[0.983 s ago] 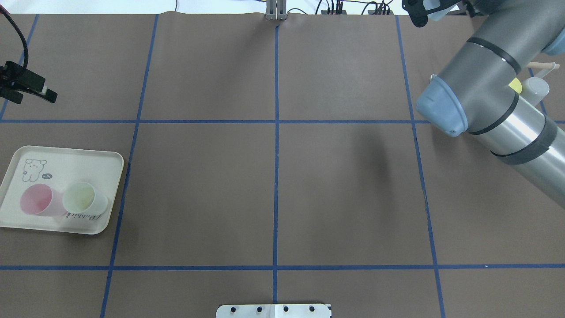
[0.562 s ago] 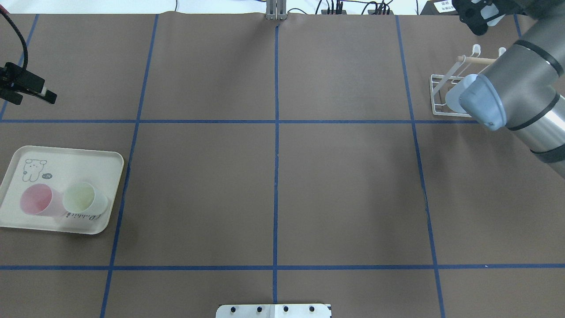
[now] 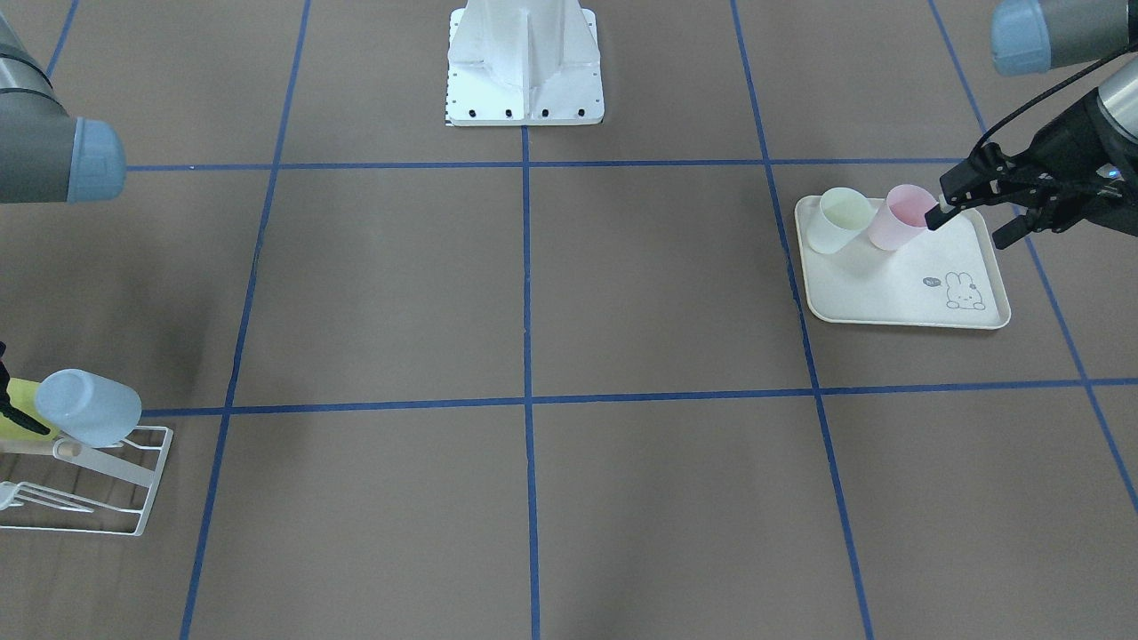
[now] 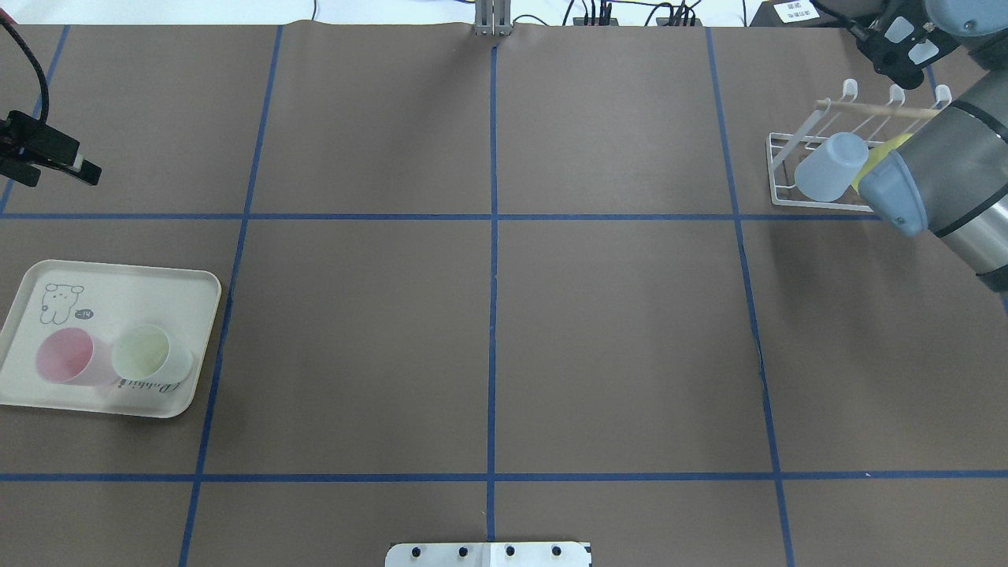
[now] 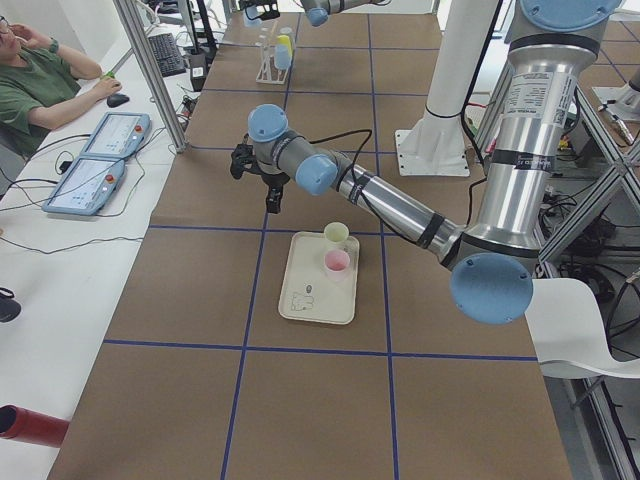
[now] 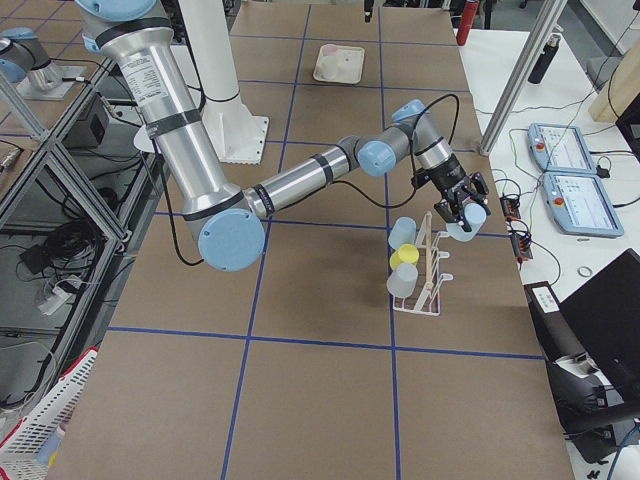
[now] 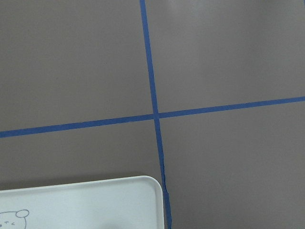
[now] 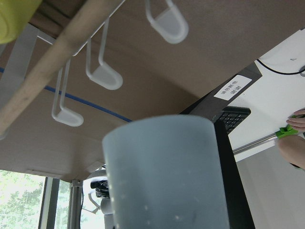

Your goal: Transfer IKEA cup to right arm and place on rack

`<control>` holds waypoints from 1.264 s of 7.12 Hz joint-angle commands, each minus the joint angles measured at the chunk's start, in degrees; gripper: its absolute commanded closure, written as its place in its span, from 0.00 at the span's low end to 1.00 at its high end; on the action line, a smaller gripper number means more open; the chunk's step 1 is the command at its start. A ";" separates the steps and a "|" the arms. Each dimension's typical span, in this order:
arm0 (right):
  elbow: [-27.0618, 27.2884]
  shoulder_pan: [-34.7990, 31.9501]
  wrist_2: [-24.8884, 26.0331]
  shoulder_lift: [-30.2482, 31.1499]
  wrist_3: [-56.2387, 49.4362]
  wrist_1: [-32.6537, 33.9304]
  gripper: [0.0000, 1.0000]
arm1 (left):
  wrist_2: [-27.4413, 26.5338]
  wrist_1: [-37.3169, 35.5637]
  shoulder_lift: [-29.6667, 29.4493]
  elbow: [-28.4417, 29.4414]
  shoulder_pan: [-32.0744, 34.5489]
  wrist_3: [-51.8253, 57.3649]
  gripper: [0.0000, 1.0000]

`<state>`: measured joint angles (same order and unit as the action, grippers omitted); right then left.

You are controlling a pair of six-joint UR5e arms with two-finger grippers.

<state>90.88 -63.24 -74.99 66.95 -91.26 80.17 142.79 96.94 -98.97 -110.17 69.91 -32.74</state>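
- At the far left, the left gripper (image 3: 969, 224) hangs above the desk (image 4: 614, 315), just past the tray's far edge. Its slim fingers are spread with nothing between them.
- The cream tray (image 4: 150, 303) with a rabbit drawing lies flat. A pink cup (image 4: 67, 356) and a green cup (image 4: 151, 352) stand upright on it, side by side and touching.
- Blue tape lines (image 4: 493, 260) cross the brown middle of the desk, and a white base plate (image 4: 488, 554) sits at its near edge.
- The rack (image 4: 787, 157) stands at the far right with its wooden dowel (image 4: 866, 108) across the top. A blue cup (image 4: 827, 169) hangs mouth-down on it, with a yellow cup (image 4: 876, 152) next to it. The right-side view shows a clear cup (image 6: 400, 283) below those two.
- The right arm (image 4: 945, 173) hangs its wrist and forearm over the rack's right part in the overhead view, covering part of the yellow cup and all of the clear one.
- The right gripper (image 6: 465, 208) pinches the pale IKEA cup (image 8: 164, 176) in the air, just beside the rack's top on the side away from the hung cups. Several free prongs (image 8: 167, 24) are close by, and the cup is on none of them.
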 commanded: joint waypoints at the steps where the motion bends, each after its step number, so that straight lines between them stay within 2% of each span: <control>1: -1.66 0.48 0.11 0.81 -1.20 -0.28 0.66 | -0.05 0.00 -0.08 0.04 -0.13 -0.04 0.00; 5: -4.47 1.45 2.22 0.11 -0.67 -2.72 0.67 | -0.05 0.00 -0.09 0.04 -0.22 -0.13 0.00; 9: -4.57 1.54 3.45 0.29 1.78 -2.92 0.67 | -0.05 0.00 -0.09 0.48 -0.30 -0.22 0.00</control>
<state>86.27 -61.73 -71.76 67.08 -90.65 77.29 142.73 96.94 -99.05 -109.89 69.67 -32.94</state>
